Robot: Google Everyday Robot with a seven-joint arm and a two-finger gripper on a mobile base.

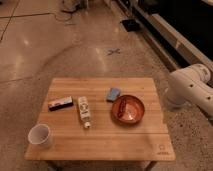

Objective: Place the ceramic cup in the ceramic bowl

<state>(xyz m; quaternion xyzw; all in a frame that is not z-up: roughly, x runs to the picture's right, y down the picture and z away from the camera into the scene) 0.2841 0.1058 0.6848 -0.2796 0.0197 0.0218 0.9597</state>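
Observation:
The ceramic cup (40, 135), small, plain and white, stands upright near the front left corner of the wooden table (125, 142). The ceramic bowl (127, 110), orange-red with a darker rim, sits on the right half of the table, well apart from the cup. Only white links of my arm (189, 89) show at the right edge, beside the table's right side and level with the bowl. My gripper is out of view.
A white labelled bottle (84, 111) lies on its side mid-table between cup and bowl. A small blue block (113, 94) lies just behind the bowl's left side. A dark flat packet (60, 103) lies at the left. A blue cross (113, 51) marks the floor beyond.

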